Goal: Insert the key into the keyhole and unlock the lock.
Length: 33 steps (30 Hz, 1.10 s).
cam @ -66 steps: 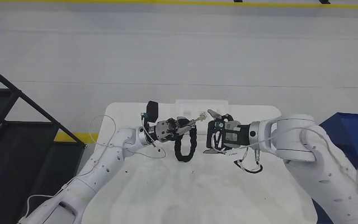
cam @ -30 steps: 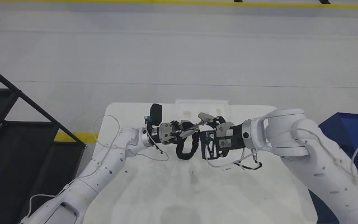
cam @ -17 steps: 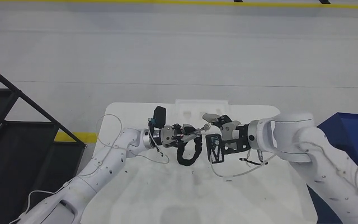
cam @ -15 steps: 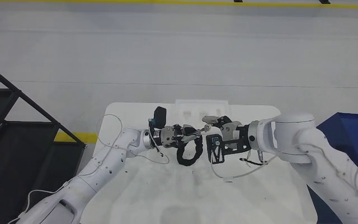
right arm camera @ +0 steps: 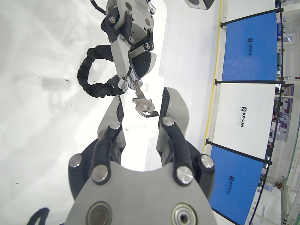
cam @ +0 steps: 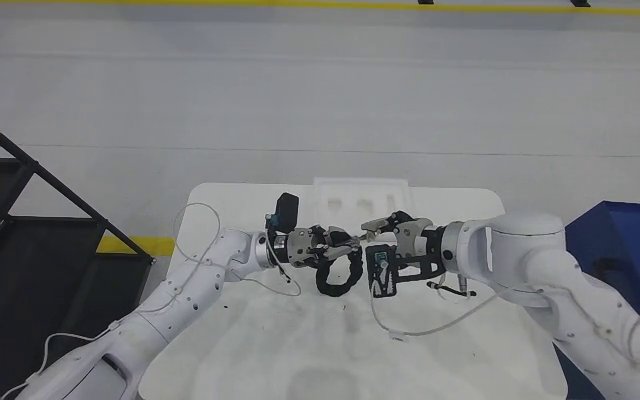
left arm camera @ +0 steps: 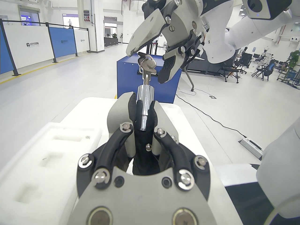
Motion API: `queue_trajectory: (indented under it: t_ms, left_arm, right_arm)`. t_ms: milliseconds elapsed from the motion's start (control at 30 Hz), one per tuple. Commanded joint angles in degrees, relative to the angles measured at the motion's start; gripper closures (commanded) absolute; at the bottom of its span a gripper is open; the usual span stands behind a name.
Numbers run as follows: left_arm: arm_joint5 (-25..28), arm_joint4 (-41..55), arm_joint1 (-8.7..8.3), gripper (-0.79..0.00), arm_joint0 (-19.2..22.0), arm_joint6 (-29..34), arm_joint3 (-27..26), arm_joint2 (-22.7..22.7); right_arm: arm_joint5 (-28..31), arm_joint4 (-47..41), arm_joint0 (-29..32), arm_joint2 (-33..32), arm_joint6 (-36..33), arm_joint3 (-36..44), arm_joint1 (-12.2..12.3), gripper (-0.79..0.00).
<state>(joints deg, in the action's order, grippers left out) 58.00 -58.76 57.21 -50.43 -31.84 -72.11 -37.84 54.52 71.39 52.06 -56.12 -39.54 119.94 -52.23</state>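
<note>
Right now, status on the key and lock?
Left gripper shut on lock. Right gripper open, jaws either side of key. Key in keyhole, blade partly showing. Nothing blocking the key.

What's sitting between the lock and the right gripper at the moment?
The key: its blade is seated in the lock, and its head sits between the open fingers of the right gripper. Both wrist views show this.
</note>
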Motion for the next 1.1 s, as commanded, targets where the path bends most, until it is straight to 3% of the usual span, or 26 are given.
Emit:
queue_trajectory:
  t_ms: [0, 200, 300, 433, 700, 1067]
  left_arm:
    - [0.0, 0.07, -0.21, 0.0, 0.22, -0.3, -0.15, 0.41]
    - [0.0, 0.21, -0.78, 0.0, 0.85, -1.11, -0.43, 1.41]
    - [0.0, 0.25, -1.01, 0.0, 1.13, -1.44, -0.47, 1.9]
    - [0.0, 0.44, -1.26, 0.0, 1.47, -1.92, -0.43, 2.5]
    - [0.0, 0.07, -1.64, 0.0, 2.08, -2.58, -0.7, 3.48]
    - [0.0, -3.76, -1.81, 0.0, 2.22, -4.58, -1.34, 3.47]
  right_arm:
    - [-0.37, 0.78, 0.19, -0.06, 0.07, 0.38, 0.03, -0.265]
    - [-0.64, 1.48, 0.65, -0.25, 0.8, 0.81, 0.1, -0.135]
    - [-0.5, 1.31, 0.7, -0.37, 1.46, 0.8, 0.11, -0.117]
    - [-0.33, 0.56, 0.79, -0.7, 2.35, 0.73, 0.15, -0.006]
    - [-1.37, -8.16, 0.83, -1.84, 3.85, -3.3, 0.16, 0.0]
    - [-4.19, -33.21, -1.32, -0.28, -1.95, -11.97, 0.11, 0.0]
